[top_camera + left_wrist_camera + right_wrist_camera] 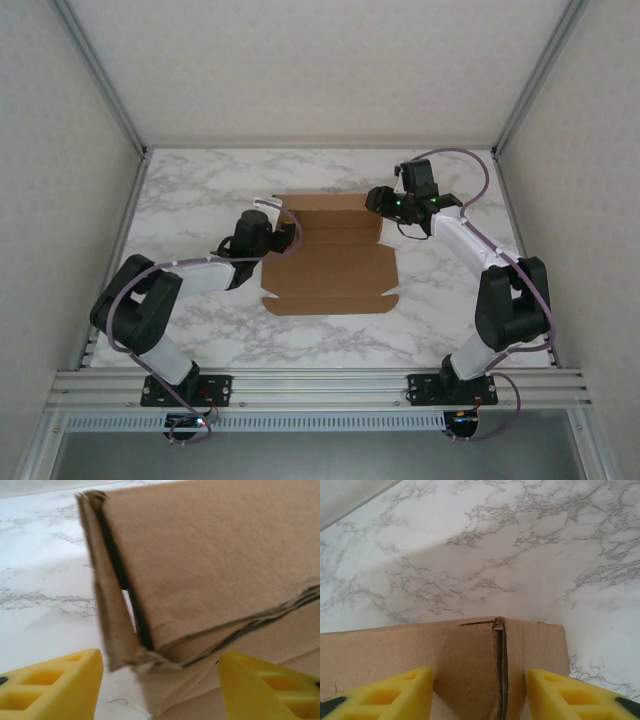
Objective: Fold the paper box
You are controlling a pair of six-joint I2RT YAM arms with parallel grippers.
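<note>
The yellow fingers [55, 685] of the left gripper [159, 682] are spread wide. A raised, doubled-over flap of the box [335, 265] stands in the gap between them, and neither finger visibly presses on it. The right gripper [480, 680] is spread less wide, its fingers [575, 695] either side of an upright cardboard corner where two panels meet at a ragged vertical seam; it holds nothing. In the top view the box lies in the middle of the marble table [200, 190], between the two arms. Most of it is a flat brown sheet with crease lines across it and rounded tabs at its near edge. The left gripper is at its left edge and the right gripper at its far right corner.
</note>
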